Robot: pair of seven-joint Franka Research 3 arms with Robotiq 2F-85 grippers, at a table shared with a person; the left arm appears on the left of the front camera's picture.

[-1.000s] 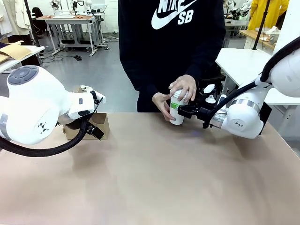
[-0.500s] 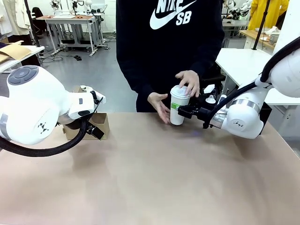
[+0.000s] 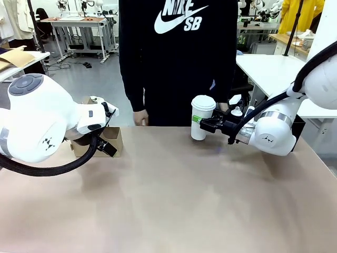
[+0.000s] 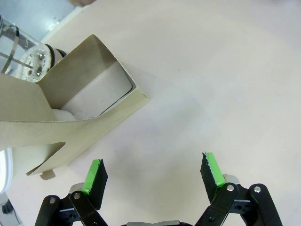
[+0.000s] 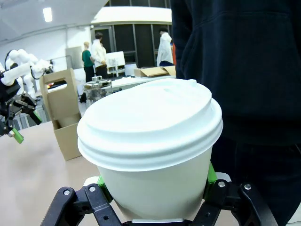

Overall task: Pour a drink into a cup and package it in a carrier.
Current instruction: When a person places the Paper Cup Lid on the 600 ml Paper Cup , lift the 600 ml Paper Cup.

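The tan surface is carrying the work. The right gripper is clamping the lidded cup at mid-height. Its paper wall is probably crushable, so firm squeezing is risking collapse. The left gripper is standing wide, with the carrier just ahead.

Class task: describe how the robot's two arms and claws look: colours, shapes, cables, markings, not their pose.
The left arm and right arm are rounded glossy white shells, each with a small dark logo and a thick black cable alongside. The left claw and right claw are black two-fingered linkages with bright green pads at the tips.
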